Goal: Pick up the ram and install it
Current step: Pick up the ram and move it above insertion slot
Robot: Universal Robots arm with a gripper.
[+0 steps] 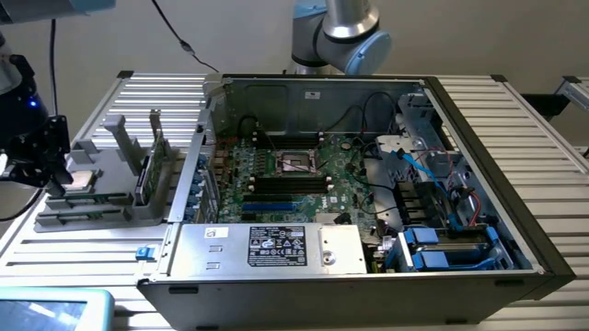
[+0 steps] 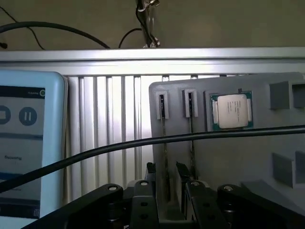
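Grey plastic holder (image 2: 228, 162), at nine o'clock of the computer case (image 1: 322, 289) in the exterior view, carries the ram (image 2: 164, 138) edge-on in a slot, long axis running straight away from the released fingers (image 2: 183, 174), which are spread either side of its near end

An open computer case (image 1: 492, 169) lies on a slatted metal table (image 1: 538, 117), with its motherboard (image 1: 276, 200) and labelled power supply (image 1: 267, 247) exposed. Just beside it, on the exterior view's left, a grey holder (image 1: 101, 183) carries a square processor chip (image 2: 232, 110). A tablet (image 2: 28, 143) lies nearby.
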